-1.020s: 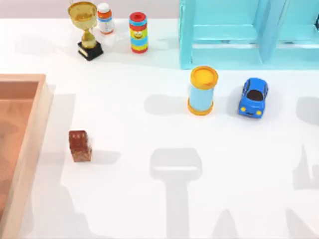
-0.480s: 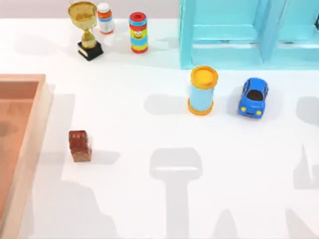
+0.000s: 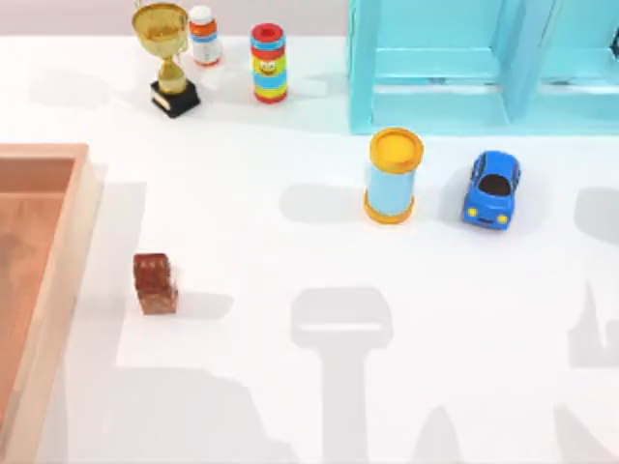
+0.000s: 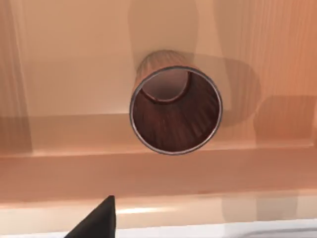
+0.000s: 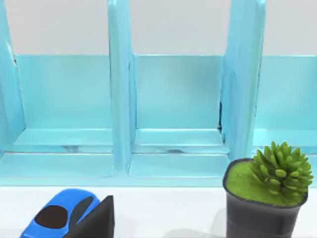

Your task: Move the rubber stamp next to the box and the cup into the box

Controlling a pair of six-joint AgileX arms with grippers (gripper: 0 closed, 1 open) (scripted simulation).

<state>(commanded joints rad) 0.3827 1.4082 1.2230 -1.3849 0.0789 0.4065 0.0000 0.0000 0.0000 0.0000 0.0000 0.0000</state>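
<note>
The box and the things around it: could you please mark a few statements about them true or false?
1. The cup stands upright inside the box. True.
2. The rubber stamp lies inside the box. False: it stands on the table, apart from the box's right wall.
3. The blue toy car is right of the blue cylinder. True.
4. The left gripper is closed on the cup. False: the cup stands free in the left wrist view.

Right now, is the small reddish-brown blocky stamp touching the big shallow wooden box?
Apart. In the top view, a strip of bare white table separates the small reddish-brown blocky stamp from the tan wooden wall of the big shallow box.
</note>
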